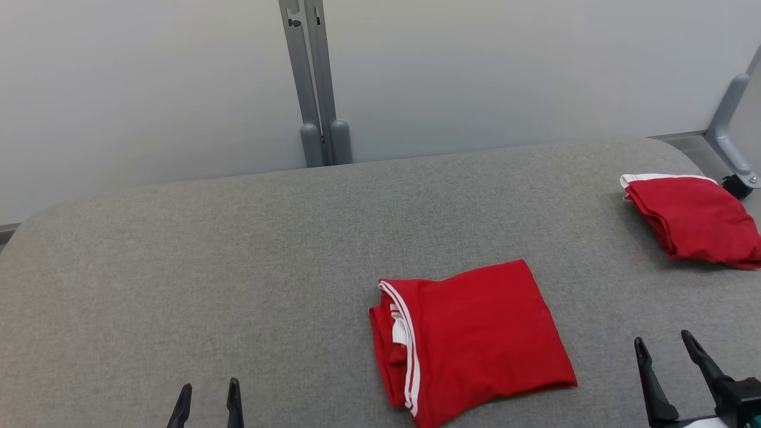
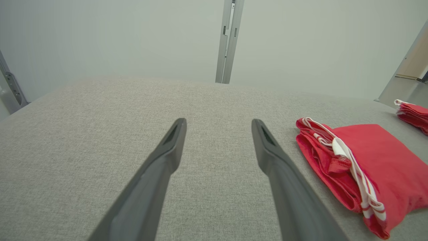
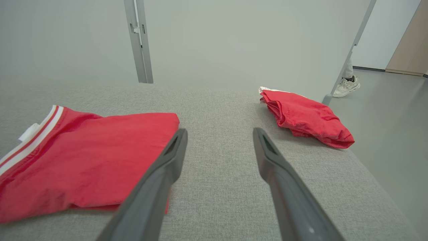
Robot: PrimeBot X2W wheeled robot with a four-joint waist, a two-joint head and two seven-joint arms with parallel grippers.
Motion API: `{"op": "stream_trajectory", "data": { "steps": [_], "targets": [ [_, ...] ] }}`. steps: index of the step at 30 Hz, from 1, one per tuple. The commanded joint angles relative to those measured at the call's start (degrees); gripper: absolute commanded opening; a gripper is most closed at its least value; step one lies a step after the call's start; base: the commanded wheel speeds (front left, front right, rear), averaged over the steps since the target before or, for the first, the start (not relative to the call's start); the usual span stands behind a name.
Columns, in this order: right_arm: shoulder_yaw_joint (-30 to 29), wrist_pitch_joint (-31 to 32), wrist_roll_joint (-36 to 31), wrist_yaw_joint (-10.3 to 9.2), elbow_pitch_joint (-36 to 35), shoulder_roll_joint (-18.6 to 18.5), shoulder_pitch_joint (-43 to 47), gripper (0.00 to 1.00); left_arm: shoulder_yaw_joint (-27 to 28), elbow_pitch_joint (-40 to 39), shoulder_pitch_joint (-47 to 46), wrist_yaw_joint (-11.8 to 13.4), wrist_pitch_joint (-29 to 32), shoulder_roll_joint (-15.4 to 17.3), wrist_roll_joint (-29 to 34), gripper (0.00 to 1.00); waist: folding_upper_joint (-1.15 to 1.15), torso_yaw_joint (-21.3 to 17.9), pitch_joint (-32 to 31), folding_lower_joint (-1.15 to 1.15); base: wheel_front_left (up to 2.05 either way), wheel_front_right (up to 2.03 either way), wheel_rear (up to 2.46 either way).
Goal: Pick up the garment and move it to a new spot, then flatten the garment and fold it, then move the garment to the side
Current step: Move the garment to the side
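The folded red garment [image 1: 481,339] lies on the grey fabric top of the bench [image 1: 238,249], close to the front edge and somewhat right of its middle. It is folded into a rough square that sits a little askew to the front edge. Its white-striped hem faces the bench's left end, with layers of red cloth and a bit of white trim showing at that open side [image 2: 334,150]. The top face is fairly smooth, with soft creases towards the front.

The left jaws stand wide apart with nothing between them. Their two dark fingers [image 1: 235,401] are over bare bench at the front edge, left of the garment and clear of it, and the left wrist view shows only grey fabric between the fingers [image 2: 160,167]. The right jaws are also spread wide and empty. Their fingers [image 1: 651,380] are at the front edge near the bench's right end, just right of the garment and not touching it.

A second red garment [image 1: 695,217], white at its far rim, lies bundled at the right edge towards the far right corner, well apart from the first. Pale partition panels [image 1: 119,89] joined by a grey post [image 1: 315,89] stand behind the far edge. Beyond the right end, a person's pale shoe [image 3: 346,86] rests on the floor [image 3: 384,117].
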Motion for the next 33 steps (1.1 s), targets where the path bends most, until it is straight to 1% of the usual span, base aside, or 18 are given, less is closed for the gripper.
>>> {"op": "stream_trajectory", "data": {
  "steps": [1, 6, 9, 11, 14, 17, 19, 21, 25, 32, 33],
  "targets": [
    [0.17, -0.22, 0.42, -0.03, -0.29, -0.01, 0.47, 1.0, 0.15, -0.13, 0.89, 0.28, -0.15, 0.09, -0.4, 1.0, 0.0, 0.19, 0.05, 0.0, 0.0, 0.0, 0.0],
    [0.91, -0.23, 0.32, -0.03, -0.17, -0.44, -0.16, 1.0, 0.5, -0.22, 1.1, 0.56, -0.14, 0.09, -0.49, 1.0, 0.0, 0.85, 0.3, 0.0, 0.0, 0.0, 0.0],
    [1.41, -0.23, 2.01, -0.03, -0.67, -0.33, -2.33, 1.0, 0.52, -0.25, 0.82, 0.64, -0.15, 0.09, -0.34, 1.0, 0.0, 1.53, 0.83, 0.0, 0.0, 0.0, 0.0],
    [2.37, -0.23, 4.79, -0.03, 0.21, -0.28, -4.22, 1.0, 0.42, -0.31, 0.3, 0.67, -0.14, 0.09, -0.18, 1.0, 0.0, 2.1, 1.36, 0.0, 0.0, 0.0, 0.0],
    [5.62, 1.24, 9.94, -0.03, 5.07, -2.01, -8.27, 1.0, 0.1, -0.25, -0.53, 0.58, -0.14, 0.09, 0.02, 1.0, 0.0, 3.3, 2.17, 0.0, 0.0, 0.0, 0.0],
    [10.77, 11.71, 17.42, -0.01, 11.57, -3.1, -14.64, 1.0, -0.36, 0.03, -0.83, 0.79, -0.14, 0.1, -0.14, 1.0, 0.0, 4.54, 3.02, 0.0, 0.0, 0.0, 0.0],
    [14.35, 17.1, 19.08, -0.02, 15.08, -5.24, -18.02, 1.0, -0.68, 0.33, -0.72, 0.64, -0.14, 0.1, -0.08, 1.0, 0.0, 5.33, 3.41, 0.0, 0.0, 0.0, 0.0],
    [15.53, 20.27, 20.5, -0.05, 19.04, -5.4, -20.69, 1.0, -1.26, 0.5, -0.74, 0.51, -0.14, 0.1, 0.06, 1.0, 0.0, 6.42, 3.78, 0.0, 0.0, 0.0, 0.0],
    [16.2, 23.13, 20.69, -0.02, 26.16, -5.14, -24.57, 1.0, -1.62, 0.49, -1.06, 1.06, -0.14, 0.11, -0.21, 1.0, 0.0, 8.59, 4.33, 0.0, 0.0, 0.0, 0.0],
    [15.65, 25.38, 22.12, -0.03, 35.56, -3.21, -28.12, 1.0, -2.06, 0.68, -1.37, 0.8, -0.14, 0.1, 0.09, 1.0, 0.0, 10.21, 5.18, 0.0, 0.0, 0.0, 0.0],
    [15.52, 25.95, 23.12, -0.03, 36.74, -2.64, -28.49, 0.81, -2.09, 0.68, -1.5, 0.88, -0.15, 0.1, 0.05, 1.0, 0.0, 10.37, 5.26, 0.0, 0.0, 0.0, 0.0]
  ]
}}
